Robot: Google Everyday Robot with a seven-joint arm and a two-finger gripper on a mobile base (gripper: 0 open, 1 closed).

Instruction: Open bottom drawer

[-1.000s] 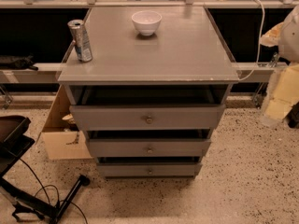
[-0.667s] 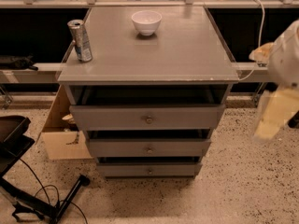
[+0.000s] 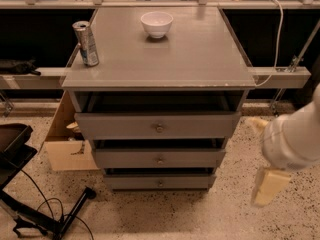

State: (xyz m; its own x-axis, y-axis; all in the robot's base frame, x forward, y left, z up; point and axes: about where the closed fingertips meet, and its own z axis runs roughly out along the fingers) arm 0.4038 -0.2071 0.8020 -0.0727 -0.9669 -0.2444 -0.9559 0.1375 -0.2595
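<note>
A grey cabinet with three drawers stands in the middle of the camera view. The bottom drawer (image 3: 160, 182) is the lowest and smallest-looking front, with one small round brass knob (image 3: 160, 183). It sits slightly proud of the frame, like the two drawers above it. My gripper (image 3: 268, 185) hangs at the right of the cabinet, level with the bottom drawer and apart from it, below my white arm (image 3: 292, 139).
A white bowl (image 3: 156, 23) and a drink can (image 3: 86, 43) stand on the cabinet top (image 3: 190, 54). A cardboard box (image 3: 65, 146) sits on the floor at the left. A black stand with cables (image 3: 35, 214) lies at the lower left. A rail (image 3: 280, 76) runs behind.
My arm and gripper have moved down at the right of the cabinet. The drawers have not moved.
</note>
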